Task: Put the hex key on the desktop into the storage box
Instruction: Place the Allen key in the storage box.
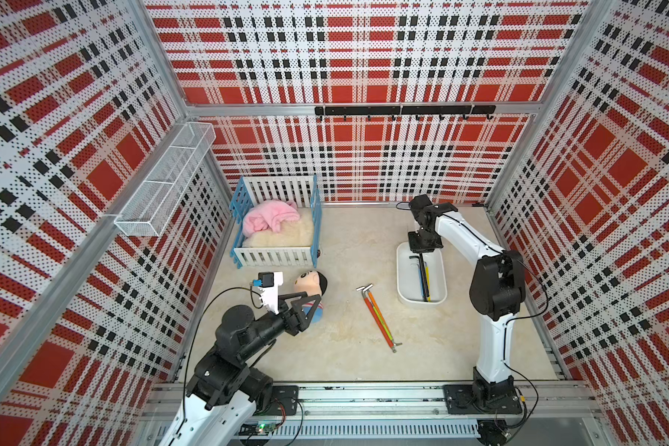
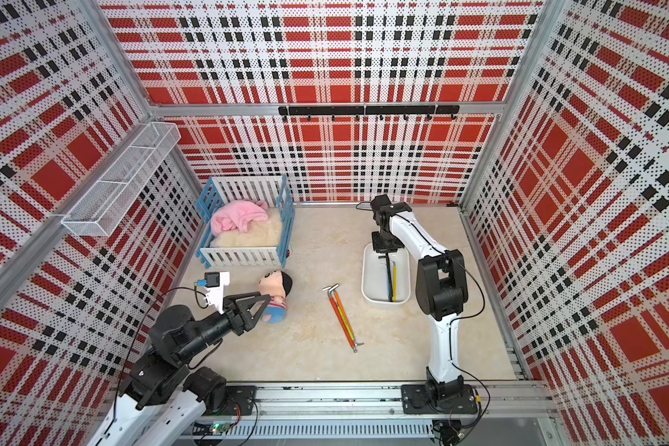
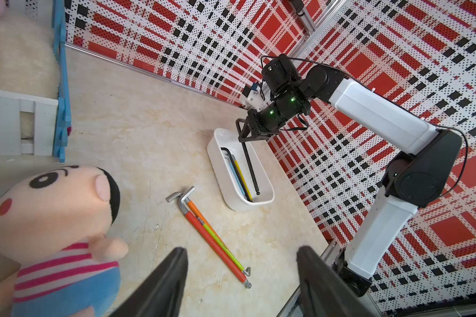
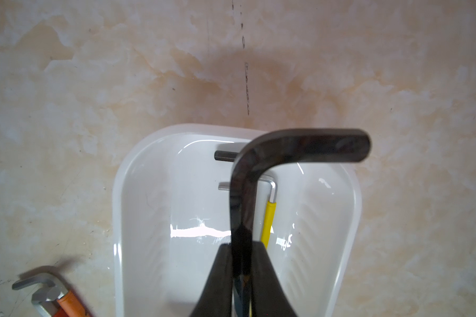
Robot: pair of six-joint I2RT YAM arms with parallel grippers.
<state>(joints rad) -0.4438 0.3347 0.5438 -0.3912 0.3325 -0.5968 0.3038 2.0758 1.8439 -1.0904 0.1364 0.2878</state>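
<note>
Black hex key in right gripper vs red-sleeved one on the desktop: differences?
Black hex key is bare dark metal; red-sleeved hex key is silver under a coloured sleeve. Black one is held by the right gripper, slanting into the storage box; red one lies flat on the desktop. Both are L-shaped.

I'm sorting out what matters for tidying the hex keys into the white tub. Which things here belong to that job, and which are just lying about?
Job: black hex key in the right gripper; storage box; colour-sleeved hex keys on the desktop.
Lying about: plush doll; toy crib; pink blanket; wire basket.
</note>
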